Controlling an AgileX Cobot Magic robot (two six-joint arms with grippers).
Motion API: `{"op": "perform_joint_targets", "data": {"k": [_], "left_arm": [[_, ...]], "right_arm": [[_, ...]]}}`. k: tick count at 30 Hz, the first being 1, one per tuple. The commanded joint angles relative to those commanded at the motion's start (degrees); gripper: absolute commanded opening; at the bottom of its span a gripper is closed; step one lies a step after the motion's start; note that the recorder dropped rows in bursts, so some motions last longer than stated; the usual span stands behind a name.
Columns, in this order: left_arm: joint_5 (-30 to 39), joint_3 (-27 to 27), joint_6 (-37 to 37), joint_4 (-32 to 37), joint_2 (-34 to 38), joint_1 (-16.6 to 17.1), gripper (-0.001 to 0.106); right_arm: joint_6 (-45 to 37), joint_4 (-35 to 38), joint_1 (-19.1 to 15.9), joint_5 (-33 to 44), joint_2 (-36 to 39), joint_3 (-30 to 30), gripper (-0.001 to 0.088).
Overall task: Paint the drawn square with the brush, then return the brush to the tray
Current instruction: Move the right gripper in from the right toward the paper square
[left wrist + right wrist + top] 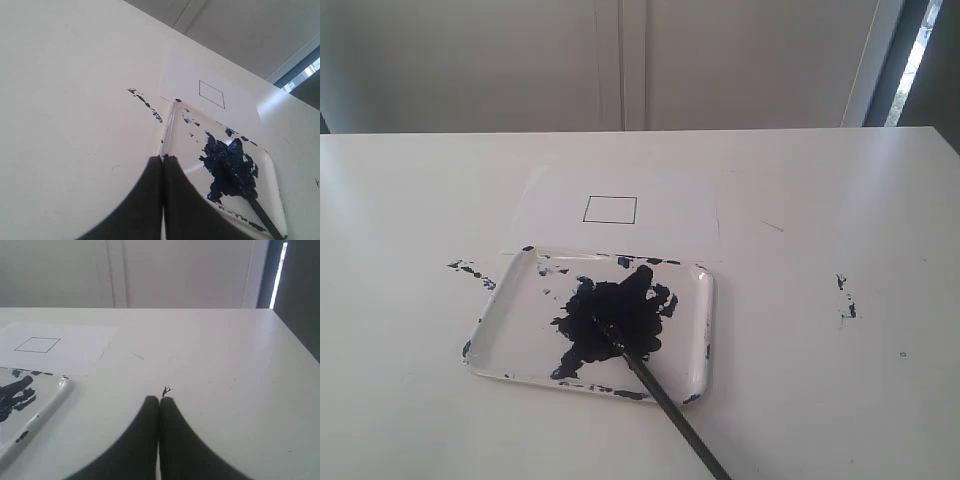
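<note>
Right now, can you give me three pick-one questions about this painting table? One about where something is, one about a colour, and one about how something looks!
1. Where is the tip of the brush?
A) in a water cup
B) in the paint blotch inside the tray
C) on the floor

2. What colour is the paint blotch?
A) red
B) green
C) dark navy

3. How does the drawn square look?
A) filled with paint
B) white inside, not painted
C) hidden under the tray

Answers:
1 B: the bristle end lies in the blotch and the handle crosses the tray's rim.
2 C: the left wrist view shows it deep blue, almost black.
3 B: only a thin black outline shows, with white inside.
</note>
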Motion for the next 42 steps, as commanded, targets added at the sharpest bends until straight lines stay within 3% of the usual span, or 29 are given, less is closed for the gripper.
{"op": "perform_joint_targets", "data": {"k": [13, 18, 23, 26, 35, 42], "left_arm": [[0.0, 0.0, 0.0, 0.0, 0.0, 0.0, 0.0], [0.0, 0.0, 0.0, 0.0, 0.0, 0.0, 0.0], [0.0, 0.0, 0.0, 0.0, 0.0, 0.0, 0.0], [0.0, 0.0, 0.0, 0.0, 0.0, 0.0, 0.0], [0.0, 0.0, 0.0, 0.0, 0.0, 0.0, 0.0], [0.0, 0.0, 0.0, 0.0, 0.0, 0.0, 0.0]], "right_arm": [[-0.06, -2.96, 0.0, -1.72, 0.0, 0.0, 0.0], [0.17, -2.74, 0.0, -11.93, 0.0, 0.0, 0.0], [0.17, -2.61, -0.33, -28.48, 0.33, 0.0, 0.0], [0.17, -2.61, -0.33, -35.35, 4.9, -1.16, 0.0], [0.17, -2.5, -0.33, -51.51, 27.74, -8.52, 0.0], [7.1, -1.11, -0.33, -54.38, 43.57, -18.66, 0.0]]}}
